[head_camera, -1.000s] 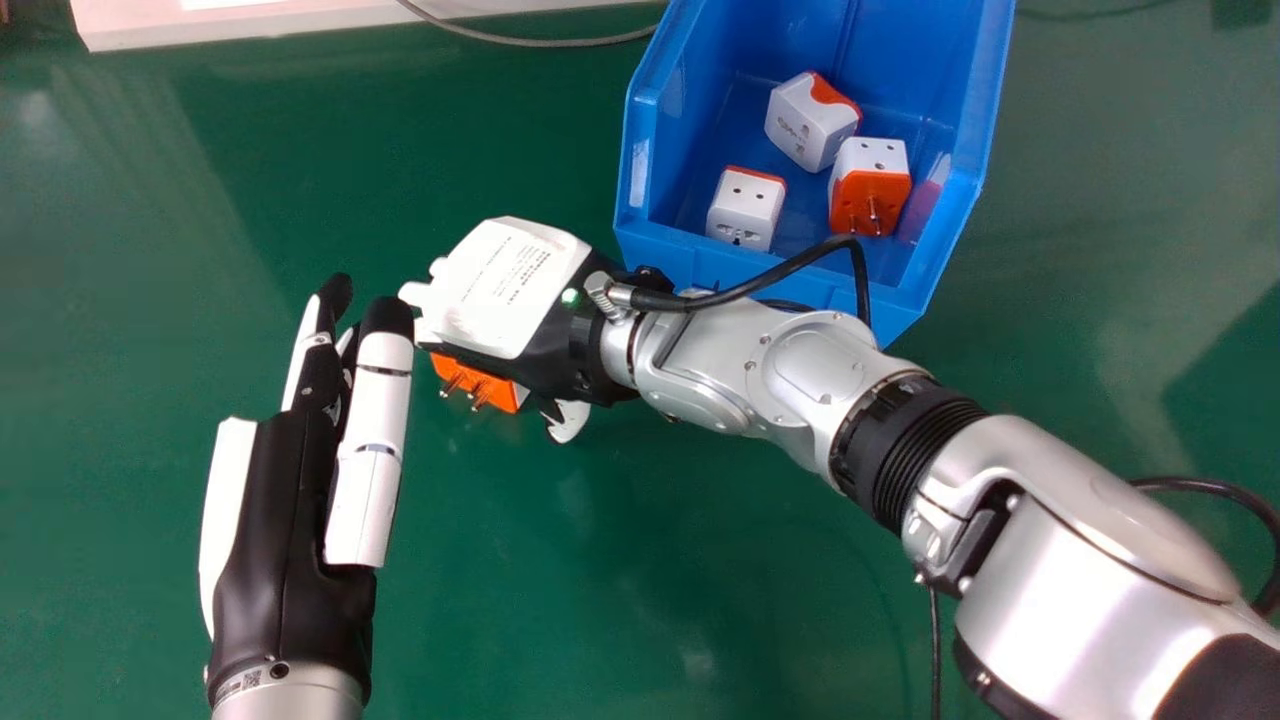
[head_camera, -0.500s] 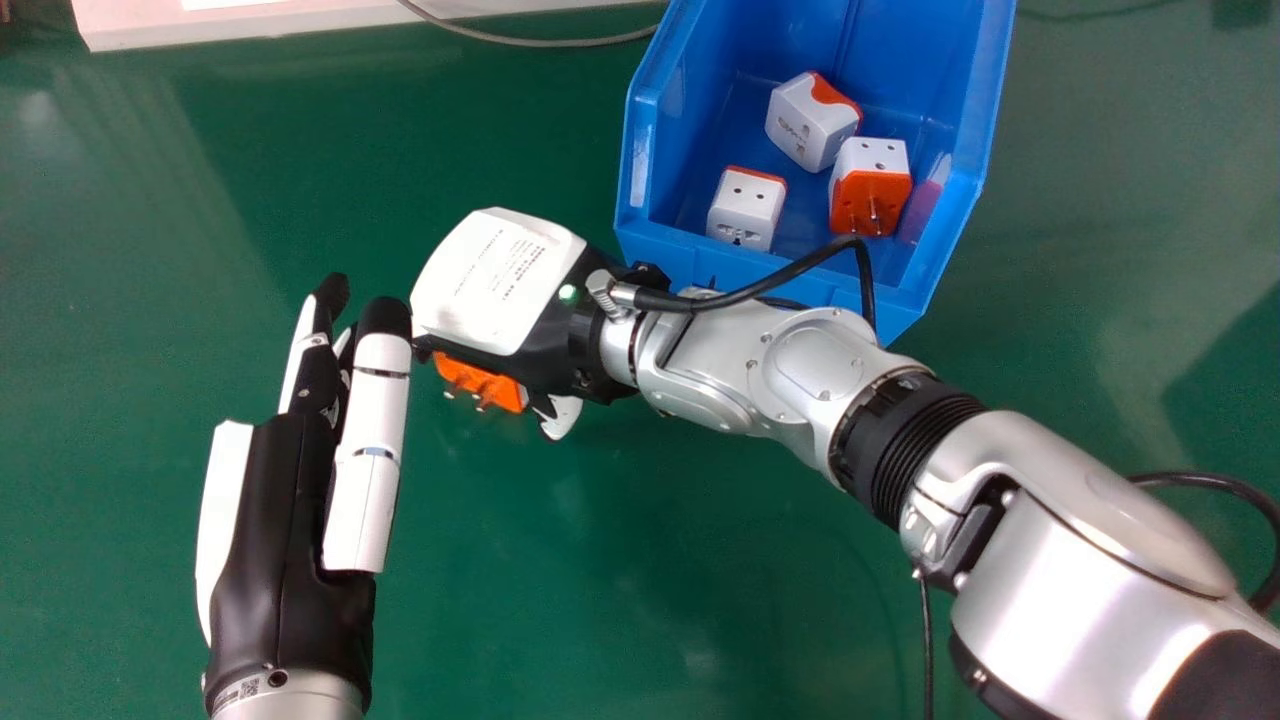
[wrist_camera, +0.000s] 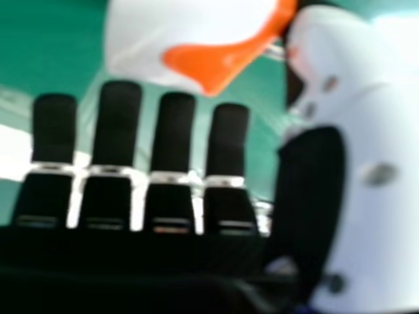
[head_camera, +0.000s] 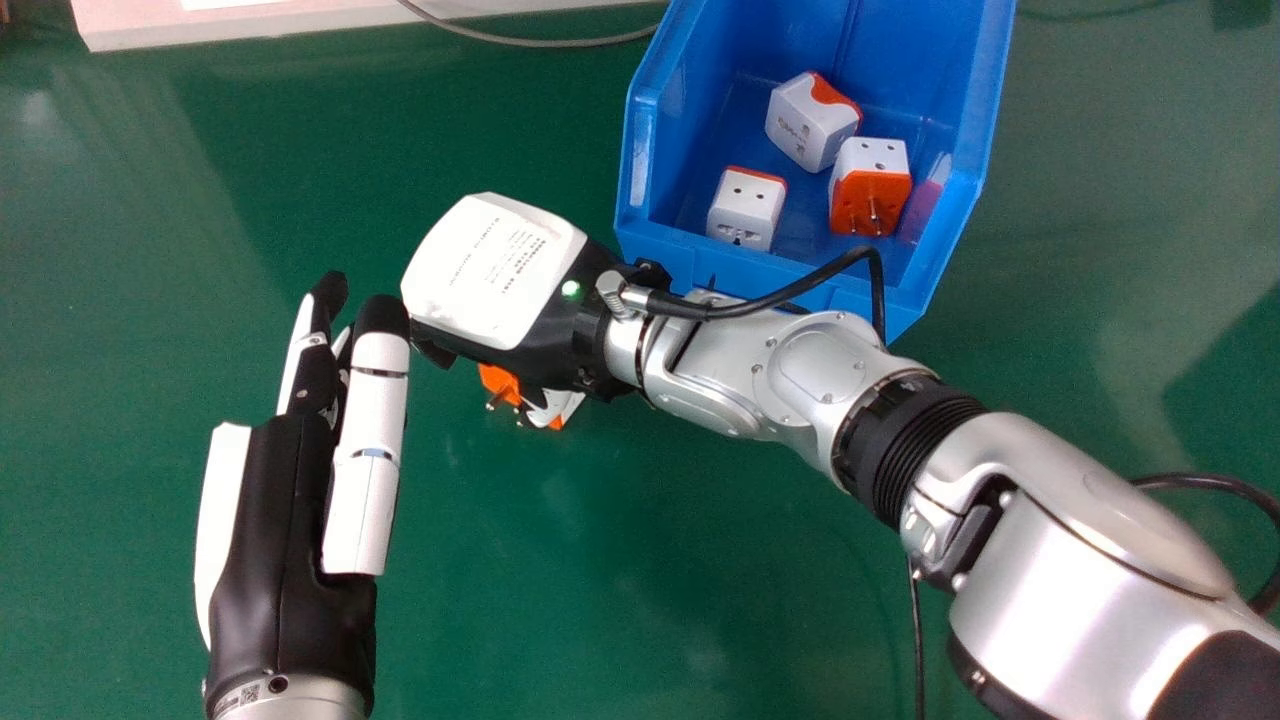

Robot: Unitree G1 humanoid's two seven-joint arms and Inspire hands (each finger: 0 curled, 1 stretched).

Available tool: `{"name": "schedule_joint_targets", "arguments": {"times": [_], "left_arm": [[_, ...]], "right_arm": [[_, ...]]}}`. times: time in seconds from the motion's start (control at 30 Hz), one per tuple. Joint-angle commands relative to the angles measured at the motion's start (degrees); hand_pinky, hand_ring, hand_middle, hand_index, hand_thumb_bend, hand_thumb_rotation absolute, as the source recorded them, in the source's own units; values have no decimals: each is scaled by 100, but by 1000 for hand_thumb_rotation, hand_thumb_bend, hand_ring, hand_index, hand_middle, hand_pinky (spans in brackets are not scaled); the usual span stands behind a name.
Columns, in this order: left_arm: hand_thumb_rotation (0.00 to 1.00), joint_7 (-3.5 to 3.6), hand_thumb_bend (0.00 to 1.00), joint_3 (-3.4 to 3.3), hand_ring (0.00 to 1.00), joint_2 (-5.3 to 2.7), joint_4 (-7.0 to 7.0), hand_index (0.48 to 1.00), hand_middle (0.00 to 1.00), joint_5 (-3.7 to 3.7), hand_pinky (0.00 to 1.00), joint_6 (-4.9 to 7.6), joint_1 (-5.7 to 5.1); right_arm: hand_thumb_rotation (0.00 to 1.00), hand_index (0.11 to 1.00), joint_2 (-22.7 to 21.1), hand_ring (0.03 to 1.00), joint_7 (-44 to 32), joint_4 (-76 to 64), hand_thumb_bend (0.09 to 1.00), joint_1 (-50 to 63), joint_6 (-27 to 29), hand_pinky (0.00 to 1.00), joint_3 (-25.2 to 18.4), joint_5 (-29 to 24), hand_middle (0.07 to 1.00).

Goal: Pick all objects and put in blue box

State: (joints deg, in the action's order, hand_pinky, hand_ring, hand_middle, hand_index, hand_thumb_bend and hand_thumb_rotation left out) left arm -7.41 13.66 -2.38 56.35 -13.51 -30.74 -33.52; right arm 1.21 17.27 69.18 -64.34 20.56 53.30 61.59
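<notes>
Three plug adapters (head_camera: 811, 122) in the blue box (head_camera: 640, 190), another by the right hand (head_camera: 490, 270)

The fourth adapter (head_camera: 499, 381) shows partly beneath that hand, orange end and pins visible. Just beside is the left hand (head_camera: 280, 510), fingers straight, over the green surface (head_camera: 560, 580).

We are seeing a green table (head_camera: 600, 600), a plain blue box (head_camera: 645, 165) holding adapters (head_camera: 805, 120) in white and orange, and another adapter (wrist_camera: 183, 36) by the right hand (head_camera: 490, 275) that is showing white with a curved orange patch. On that hand, the white back is carrying rows of small dark print and a green light (head_camera: 571, 289), while its black fingers (wrist_camera: 173, 134) are wearing silvery bands. We are also noticing a black and white left hand (head_camera: 280, 540), a silver forearm (head_camera: 1090, 540) and a black cable (head_camera: 770, 303).
</notes>
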Motion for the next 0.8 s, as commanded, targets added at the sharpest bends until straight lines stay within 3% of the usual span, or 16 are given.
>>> {"name": "schedule_joint_targets", "arguments": {"times": [0.0, 0.07, 0.2, 0.77], "left_arm": [[985, -29, 471, 49, 939, -27, 199, 970, 935, -72, 889, -4, -16], [987, -39, 466, 61, 940, -29, 218, 971, 936, -77, 889, -23, -14], [989, -51, 463, 81, 941, -26, 253, 971, 937, -92, 890, -64, -7], [994, -65, 457, 84, 942, -18, 253, 971, 937, -130, 889, -143, 50]], "right_arm": [[63, 532, 5, 283, 167, -37, 525, -136, 35, 252, 8, 4, 379], [82, 509, 1, 210, 159, -26, 522, -146, 60, 185, 0, -23, 295], [94, 495, -20, 164, 94, -25, 519, -156, 104, 142, -33, -82, 241], [112, 471, -26, 98, 7, -66, 515, -124, 59, 82, -83, -138, 159]]}}
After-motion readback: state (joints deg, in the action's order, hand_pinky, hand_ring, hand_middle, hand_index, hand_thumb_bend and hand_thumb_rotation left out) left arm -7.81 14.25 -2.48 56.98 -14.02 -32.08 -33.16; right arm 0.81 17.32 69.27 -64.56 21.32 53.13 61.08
